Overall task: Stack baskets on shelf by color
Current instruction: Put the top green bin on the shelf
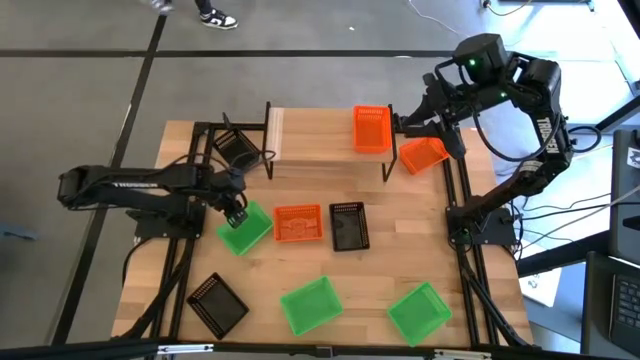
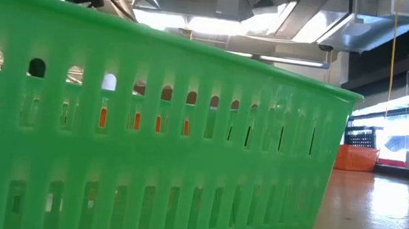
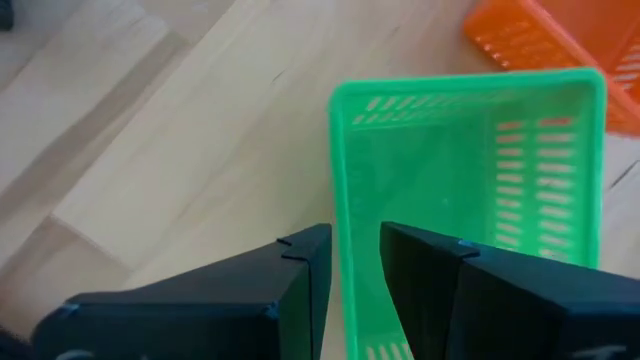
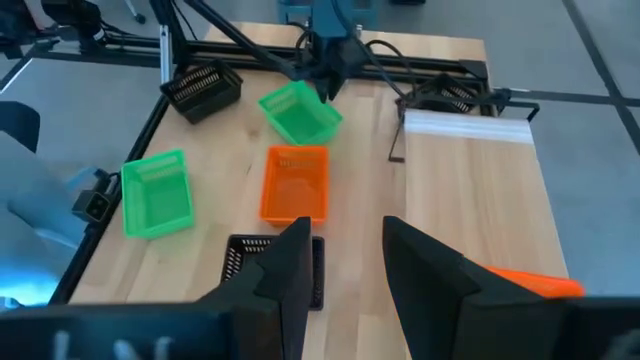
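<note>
- The left gripper (image 1: 236,212) sits at the near rim of a green basket (image 1: 245,228) in the middle-left of the worktop (image 1: 400,230). In the left wrist view its fingers (image 3: 300,270) straddle the basket's wall and stand partly open, so it is not closed on that wall, probably ready to grip it.
- The right gripper (image 1: 432,110) hangs by the right end of the shelf (image 1: 325,140), above a tilted orange basket (image 1: 422,154) lying just off the shelf's edge. Its fingers stand apart and hold nothing.
- One orange basket on the shelf (image 1: 371,129) probably marks the spot for the orange stack.
- The other baskets are scattered on the worktop: an orange one (image 1: 297,223), black ones (image 1: 349,225) and two more green ones (image 1: 311,304).
</note>
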